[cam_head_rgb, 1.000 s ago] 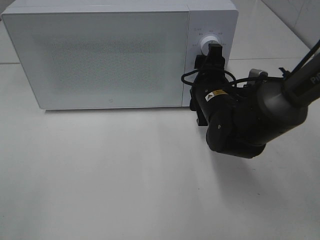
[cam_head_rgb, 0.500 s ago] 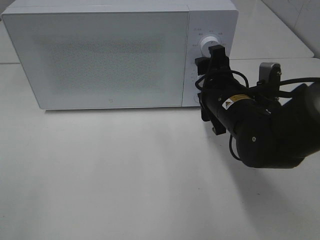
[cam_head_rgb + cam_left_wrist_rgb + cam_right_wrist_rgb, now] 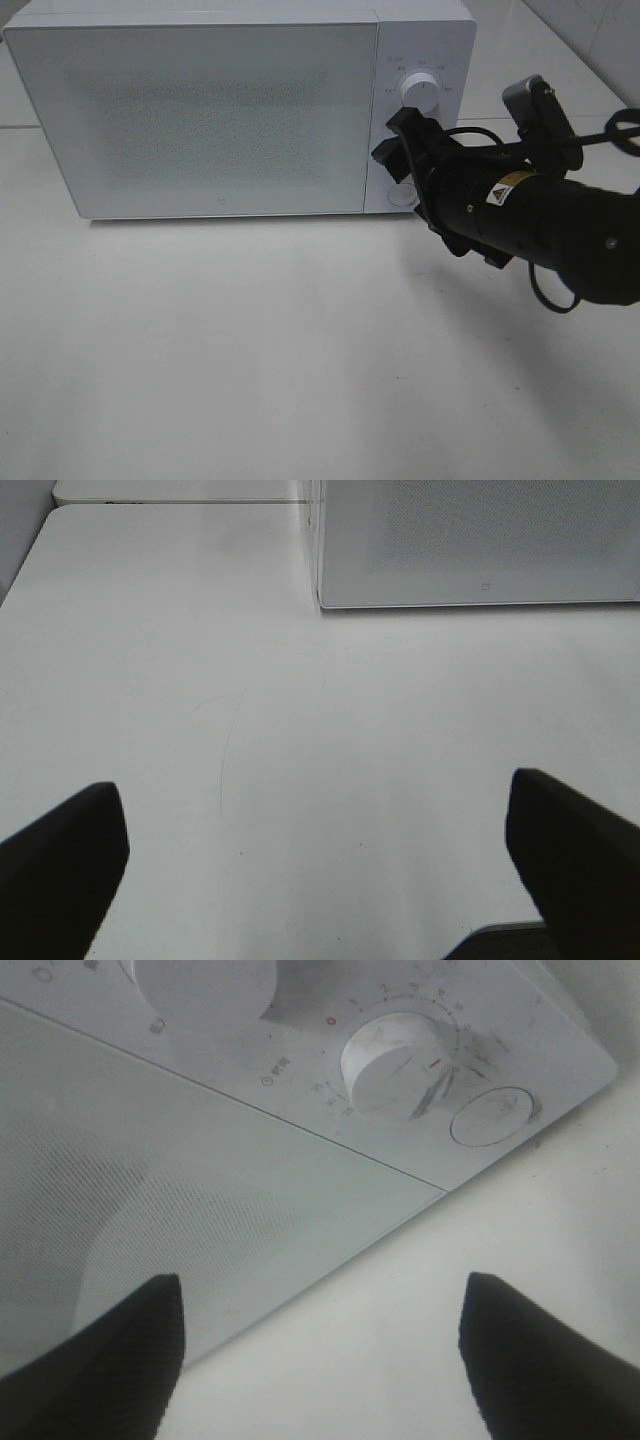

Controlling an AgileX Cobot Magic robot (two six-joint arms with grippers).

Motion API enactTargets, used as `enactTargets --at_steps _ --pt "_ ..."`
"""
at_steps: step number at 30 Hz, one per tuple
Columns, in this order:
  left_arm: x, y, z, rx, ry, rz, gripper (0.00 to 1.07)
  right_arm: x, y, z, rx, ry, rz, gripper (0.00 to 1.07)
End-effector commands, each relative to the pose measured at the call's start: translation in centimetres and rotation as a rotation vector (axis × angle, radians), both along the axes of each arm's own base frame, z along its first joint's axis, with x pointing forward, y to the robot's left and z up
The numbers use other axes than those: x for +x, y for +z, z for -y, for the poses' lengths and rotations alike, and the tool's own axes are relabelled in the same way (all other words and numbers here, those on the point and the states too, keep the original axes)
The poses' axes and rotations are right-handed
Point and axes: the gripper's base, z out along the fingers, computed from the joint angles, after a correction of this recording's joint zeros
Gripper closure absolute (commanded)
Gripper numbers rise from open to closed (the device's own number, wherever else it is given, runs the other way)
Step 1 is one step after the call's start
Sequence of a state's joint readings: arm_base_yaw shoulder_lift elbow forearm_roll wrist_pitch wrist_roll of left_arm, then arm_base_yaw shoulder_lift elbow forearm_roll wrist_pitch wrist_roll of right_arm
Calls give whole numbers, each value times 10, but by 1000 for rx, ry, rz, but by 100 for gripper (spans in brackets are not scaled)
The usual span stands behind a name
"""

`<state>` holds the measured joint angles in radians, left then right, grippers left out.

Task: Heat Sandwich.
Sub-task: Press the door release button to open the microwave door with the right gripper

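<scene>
- Since a second ago the right arm has swung out to the right of the exterior view, and the right gripper (image 3: 393, 140) has dropped from the upper knob (image 3: 418, 88) to the panel below it.
- That upper knob now shows in full. The gripper's tips sit between it and the round button (image 3: 402, 195) at the foot of the control panel.
- In the exterior view the gripper hides the lower knob (image 3: 395, 1065). The right wrist view shows that knob beside the round button, with a red tick at its edge.
- The right gripper's jaws stand wide apart with nothing between them. Whether a tip touches the panel cannot be told.
- The microwave (image 3: 215, 110) stands on the white table (image 3: 250, 360) with its door closed.
- The sandwich shows in no view. The door's dotted window gives no sight of the inside, so where it is cannot be told.
- The left gripper (image 3: 320, 870) hangs over bare table just in front of the microwave's lower corner. Its two dark fingers (image 3: 60, 865) are spread wide and hold nothing.
</scene>
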<state>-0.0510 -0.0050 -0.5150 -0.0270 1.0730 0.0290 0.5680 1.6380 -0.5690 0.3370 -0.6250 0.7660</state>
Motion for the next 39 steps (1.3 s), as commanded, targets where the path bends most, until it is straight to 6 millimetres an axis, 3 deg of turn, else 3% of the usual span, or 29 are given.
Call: enactTargets --at_steps 1,13,24,30,39 --pt "-2 0 0 -14 4 19 10 -2 7 5 -117 103 -6 31" --pt "-2 0 0 -14 4 19 10 -3 39 16 -634 486 -200 31" --pt "-2 0 0 -14 4 19 10 -9 63 22 -874 734 -373 31" --pt "-2 0 0 -14 4 19 10 -31 87 34 -909 772 -443 31" --pt "-2 0 0 -14 4 19 10 -77 140 60 -937 751 -320 31"
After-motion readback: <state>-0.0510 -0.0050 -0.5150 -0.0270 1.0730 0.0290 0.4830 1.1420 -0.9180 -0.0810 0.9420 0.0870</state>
